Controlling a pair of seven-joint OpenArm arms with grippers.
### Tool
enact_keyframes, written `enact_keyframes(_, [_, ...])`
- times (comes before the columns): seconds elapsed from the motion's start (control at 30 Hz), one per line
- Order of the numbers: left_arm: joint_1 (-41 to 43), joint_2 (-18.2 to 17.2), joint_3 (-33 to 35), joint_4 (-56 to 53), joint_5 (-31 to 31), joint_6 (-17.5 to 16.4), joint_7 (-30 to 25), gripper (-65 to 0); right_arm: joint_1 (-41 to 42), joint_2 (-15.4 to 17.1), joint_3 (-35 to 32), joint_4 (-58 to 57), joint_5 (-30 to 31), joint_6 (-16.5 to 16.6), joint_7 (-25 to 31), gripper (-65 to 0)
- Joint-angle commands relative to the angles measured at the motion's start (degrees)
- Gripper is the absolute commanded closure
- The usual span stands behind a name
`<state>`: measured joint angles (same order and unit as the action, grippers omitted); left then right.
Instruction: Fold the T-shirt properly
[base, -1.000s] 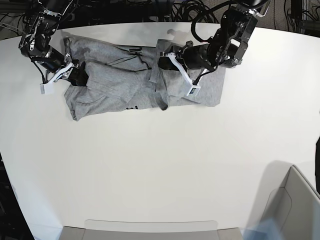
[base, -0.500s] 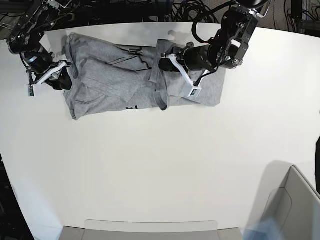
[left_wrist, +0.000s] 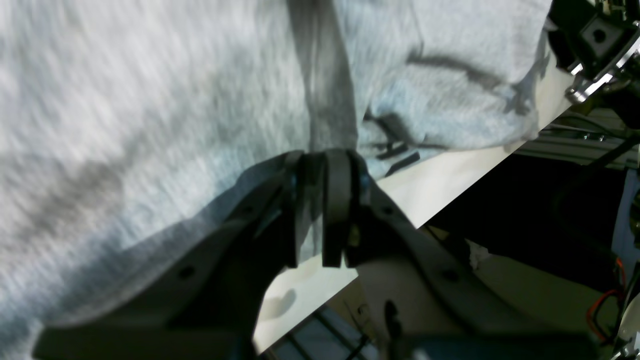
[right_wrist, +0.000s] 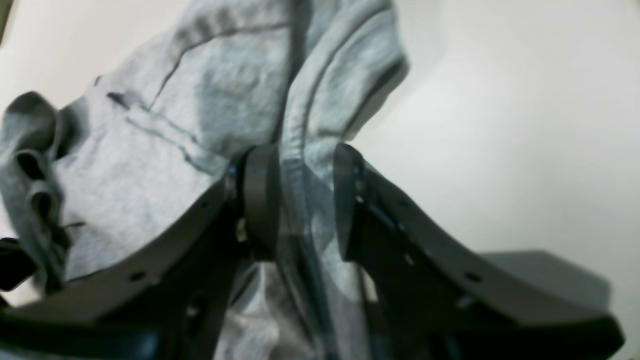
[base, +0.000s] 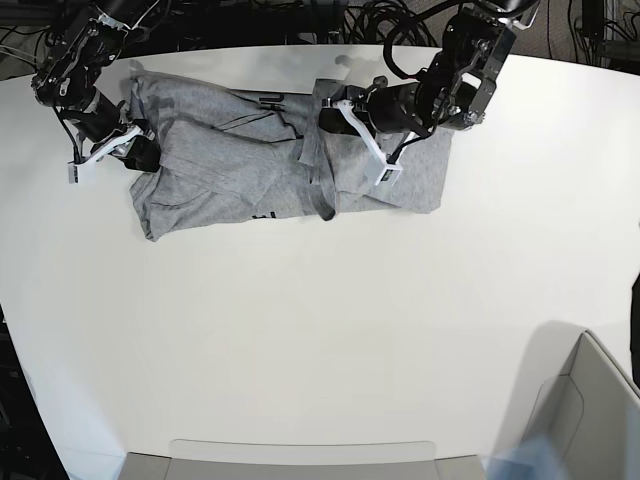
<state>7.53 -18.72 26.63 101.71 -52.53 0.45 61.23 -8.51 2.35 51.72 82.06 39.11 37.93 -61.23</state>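
Note:
The heather-grey T-shirt (base: 230, 160) lies crumpled lengthwise at the far side of the white table (base: 320, 300), with bits of black lettering showing at its folds. My left gripper (base: 330, 118) is over the shirt's right half. In the left wrist view its gripper (left_wrist: 322, 210) is nearly shut above the T-shirt (left_wrist: 125, 100), holding nothing. My right gripper (base: 145, 155) is at the shirt's left end. The right wrist view shows this gripper (right_wrist: 302, 200) part open over the T-shirt's edge.
A grey bin (base: 585, 420) stands at the near right corner, and a pale tray edge (base: 300, 455) runs along the near side. Cables (base: 330, 15) hang behind the table's far edge, which is close behind the shirt.
My right gripper moved only a little sideways. The left gripper stayed almost still.

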Motion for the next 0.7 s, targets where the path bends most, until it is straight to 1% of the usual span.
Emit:
enact_keyframes(0.0, [-0.6,0.0,0.0,0.8,-0.9,-0.3,-0.7,-6.8,-0.4,0.3,-0.1,0.6,-0.2,0.0,-1.3,-19.2])
enact_keyframes(0.1, [-0.7,0.0,0.0,0.8,-0.9,-0.3,-0.7,-6.8,-1.0,0.4,0.3,1.1,-0.5,-0.2,-1.3,-19.2])
enact_keyframes(0.23, [-0.7,0.0,0.0,0.8,-0.9,-0.3,-0.7,-6.9,-2.4,0.6,0.5,4.8,-0.6,-0.3,-1.0,-19.2])
enact_keyframes(0.33, [-0.7,0.0,0.0,0.8,-0.9,-0.3,-0.7,-6.9,-2.6,0.6,2.9,7.8,-0.7,-0.4,-1.0,-19.2])
enact_keyframes(0.37, [-0.8,0.0,0.0,0.8,-0.9,-0.3,-0.7,-6.9,-2.4,0.5,3.9,8.0,-1.7,-0.4,-1.0,-19.2])
enact_keyframes(0.47, [-0.8,0.0,0.0,0.8,-0.9,-0.3,-0.7,-6.9,-0.2,0.5,4.7,7.0,-6.2,-2.5,-1.0,-19.3])
enact_keyframes(0.53, [-0.8,0.0,0.0,0.8,-0.9,-0.3,-0.7,-6.9,0.6,0.5,4.3,5.2,-8.8,-2.5,-1.0,-19.3])
enact_keyframes(0.67, [-0.7,0.0,0.0,0.8,-0.9,-0.3,-0.7,-6.9,1.1,0.2,4.1,3.5,-7.5,-2.5,-1.1,-19.4])
